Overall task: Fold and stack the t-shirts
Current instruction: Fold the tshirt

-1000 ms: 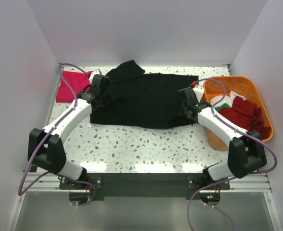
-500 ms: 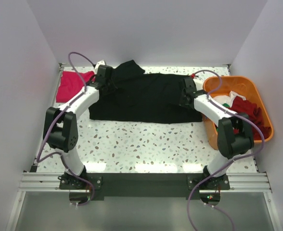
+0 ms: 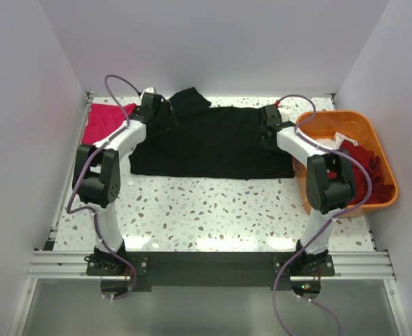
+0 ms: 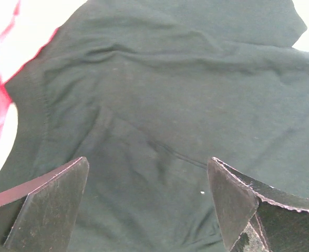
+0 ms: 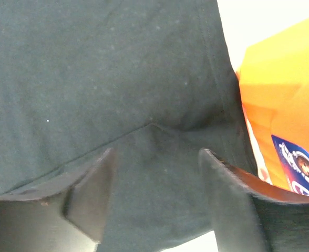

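Both end effectors released over the black shirt

The black shirt point(image 3: 213, 143) lies flat across the far half of the desk point(image 3: 206, 210), with one sleeve poking out at its far left corner. The left end effector point(image 3: 157, 112) hangs over the shirt's left end, its fingers point(image 4: 54, 205) spread wide with only cloth showing below the gap. The right end effector point(image 3: 268, 126) hangs over the shirt's right end, its fingers point(image 5: 91, 194) also apart and gripping nothing. A folded cloth edge runs under each wrist view. The pink shirt point(image 3: 104, 122) lies in the far left corner, just beside the black one. The orange tub point(image 3: 346, 120) stands at the right, against the black shirt's edge, and holds a dark red shirt point(image 3: 364, 164) and some white cloth point(image 3: 332, 143).
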Controlling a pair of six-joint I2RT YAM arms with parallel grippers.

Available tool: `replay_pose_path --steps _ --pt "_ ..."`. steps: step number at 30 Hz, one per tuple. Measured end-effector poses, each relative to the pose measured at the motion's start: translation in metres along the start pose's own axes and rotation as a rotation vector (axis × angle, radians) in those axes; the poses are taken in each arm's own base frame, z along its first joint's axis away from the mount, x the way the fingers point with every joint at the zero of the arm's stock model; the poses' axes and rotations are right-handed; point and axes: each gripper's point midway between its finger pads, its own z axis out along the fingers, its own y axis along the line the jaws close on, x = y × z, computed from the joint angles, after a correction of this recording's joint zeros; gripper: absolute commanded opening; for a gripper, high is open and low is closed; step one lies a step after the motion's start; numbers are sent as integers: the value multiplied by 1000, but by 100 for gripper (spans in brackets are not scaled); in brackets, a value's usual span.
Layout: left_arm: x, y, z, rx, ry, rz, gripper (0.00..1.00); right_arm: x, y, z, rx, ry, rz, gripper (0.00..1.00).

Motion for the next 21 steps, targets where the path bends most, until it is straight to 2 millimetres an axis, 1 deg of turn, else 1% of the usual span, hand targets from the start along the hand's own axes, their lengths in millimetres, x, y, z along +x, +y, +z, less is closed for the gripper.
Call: replay_pose_path --steps 2,4,6,8,10,13,14,16,18,21 --pt "0 -4 -1 23 3 1 100 -2 2 0 -12 -5 -21 72" --pt "0 -7 -3 39 6 0 100 -1 5 -2 -27 -5 -47 79" --pt "4 -6 -10 52 11 -2 100 3 13 -4 -64 0 -76 83" --pt "12 -3 -21 67 23 -5 100 13 24 -11 -113 10 -113 89" --pt "24 2 -35 86 38 -8 100 28 41 -21 -170 26 -164 94" --pt "48 11 -49 107 73 -23 100 48 64 -31 -249 50 -217 95" --pt "55 13 -51 109 85 -26 100 55 71 -34 -272 63 -232 95" --pt "70 18 -48 111 119 -26 100 63 81 -34 -305 79 -242 95" --pt "83 20 -44 111 154 -36 100 71 84 -27 -314 102 -247 95" --pt "106 25 -31 98 209 -42 100 87 82 -13 -308 137 -259 96"
